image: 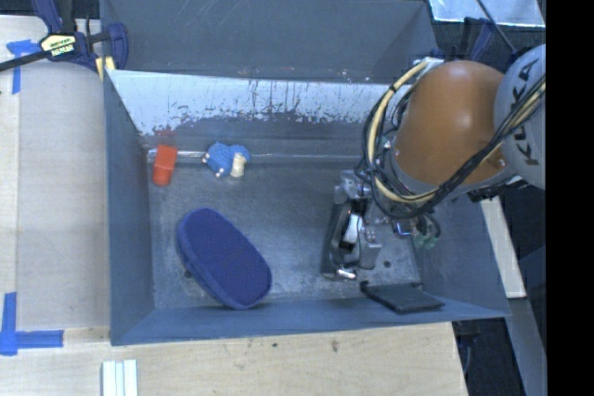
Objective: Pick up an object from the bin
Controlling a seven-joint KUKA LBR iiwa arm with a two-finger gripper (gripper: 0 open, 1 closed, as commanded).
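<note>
So the grey metal bin (130, 227) has sloping walls and a scuffed, speckled floor, and its back wall is streaked with dark drips. There isn't much in it.

Far left, up by the back wall, there's a small orange block (164, 164), kind of boxy and standing upright. Just right of it is a little blue and white toy (225, 159), lumpy in shape, near the block but not touching as far as I can see.

Below those two, toward the front wall, lies a dark blue oval case (223, 257). It's smooth and rounded like a glasses case, and it lies at a slant.

Over in the right half, the gripper (345, 248) is down low over bare floor, pointing pretty much straight down. It's all black and silver metal bits, and honestly I can't tell whether it's open or closed.

The closest thing to it is a flat black piece (401, 297) just beside it to the lower right, lying against the front wall near the corner.

Above that, the arm comes in from the right with a big rounded orange-brown cover (450, 121) on the wrist, and cables (394, 181) looped around it.
</note>
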